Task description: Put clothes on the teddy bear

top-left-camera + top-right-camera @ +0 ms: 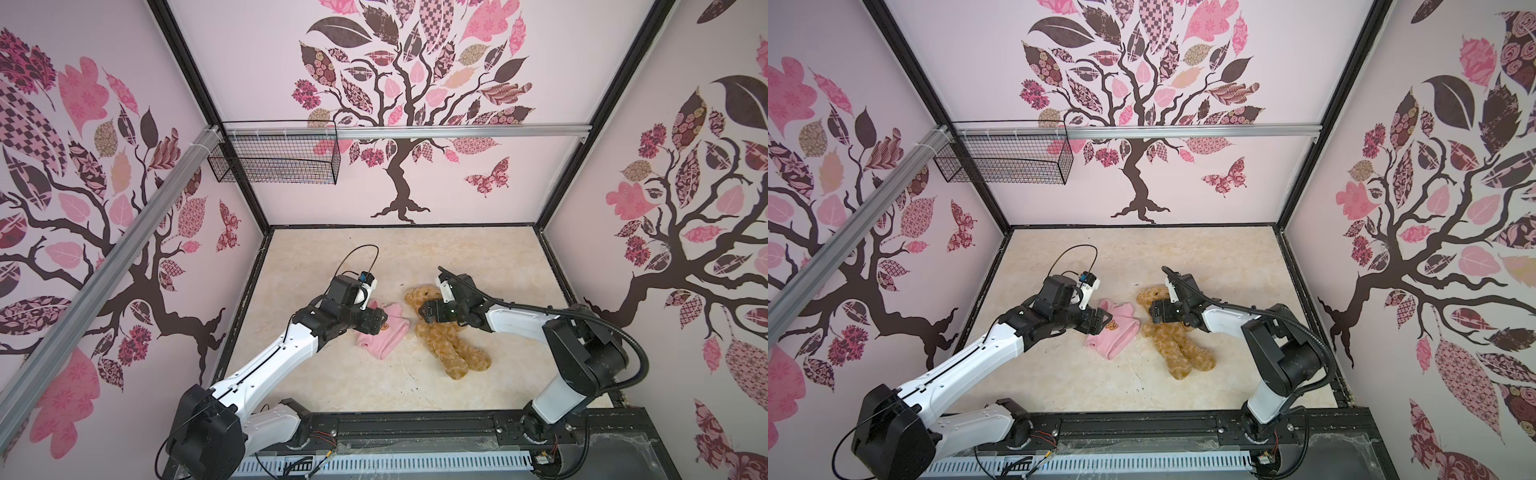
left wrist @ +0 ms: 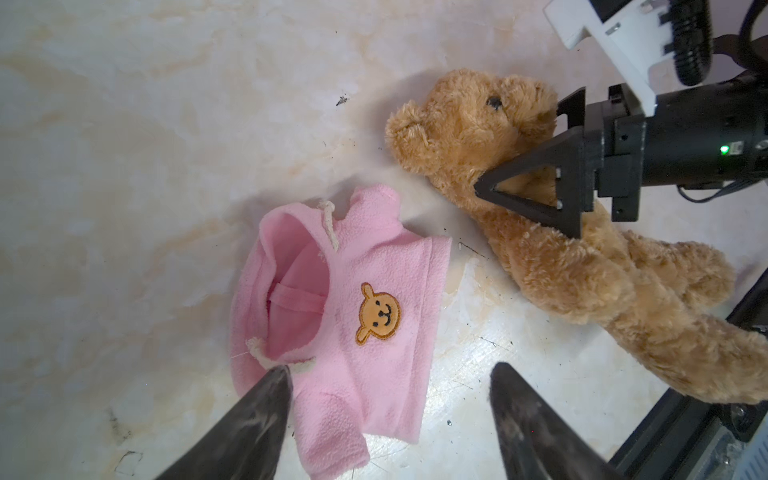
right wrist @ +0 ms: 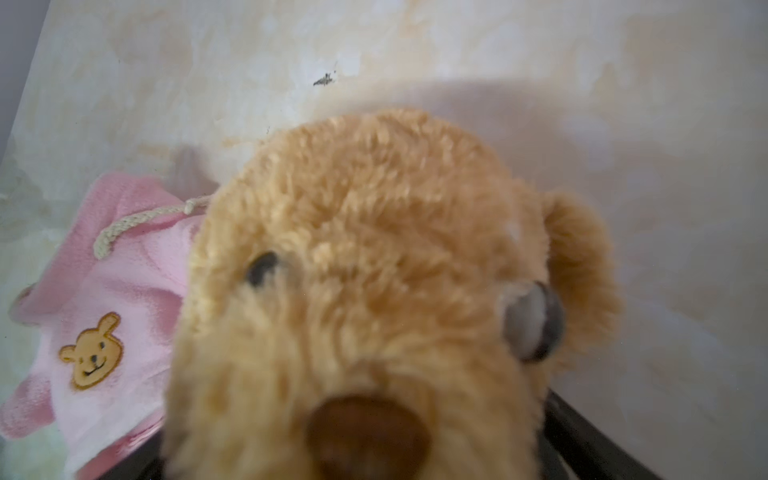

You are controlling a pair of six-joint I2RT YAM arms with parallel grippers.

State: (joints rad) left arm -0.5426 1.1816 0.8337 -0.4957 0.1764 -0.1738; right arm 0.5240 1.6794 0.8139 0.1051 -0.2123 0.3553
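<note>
Left claw (image 2: 390, 368) gapes over the pink shirt (image 2: 374, 257), right claw (image 2: 519, 147) straddles the teddy bear (image 2: 582, 270) unclenched, bare tabletop (image 2: 124, 166) around.

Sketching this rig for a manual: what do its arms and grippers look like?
The left arm and right arm have white shells and black joints. The left gripper and right gripper are black; the right's fingers are hollow triangles, a green light behind. A ribbed black hose follows the right arm.
</note>
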